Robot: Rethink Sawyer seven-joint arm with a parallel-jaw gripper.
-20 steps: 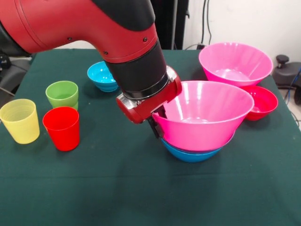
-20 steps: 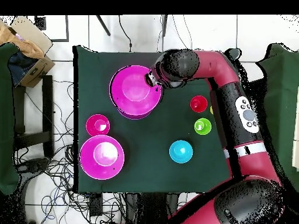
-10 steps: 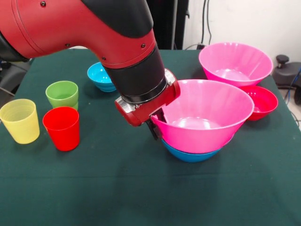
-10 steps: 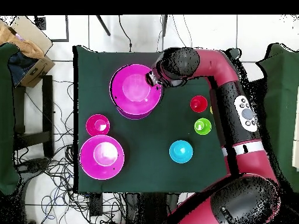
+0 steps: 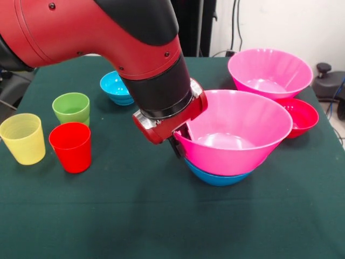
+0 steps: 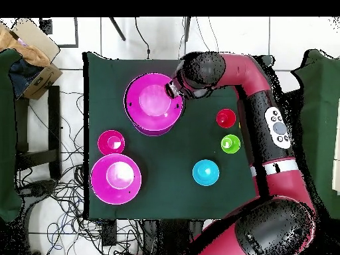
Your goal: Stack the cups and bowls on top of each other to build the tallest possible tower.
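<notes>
Gripping big pink bowl (image 5: 237,140) rim, frame centre | end effector (image 5: 180,141) clamped | atop blue bowl (image 5: 215,178) | cups (image 5: 70,147) left

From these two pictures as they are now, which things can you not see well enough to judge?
- Tower: only the blue bowl and a purple bowl's edge show beneath; anything else nested between is hidden.
- Yellow cup: overhead view, the arm covers almost all of it.
- Crimson bowl: front view, partly behind the bowls.
</notes>
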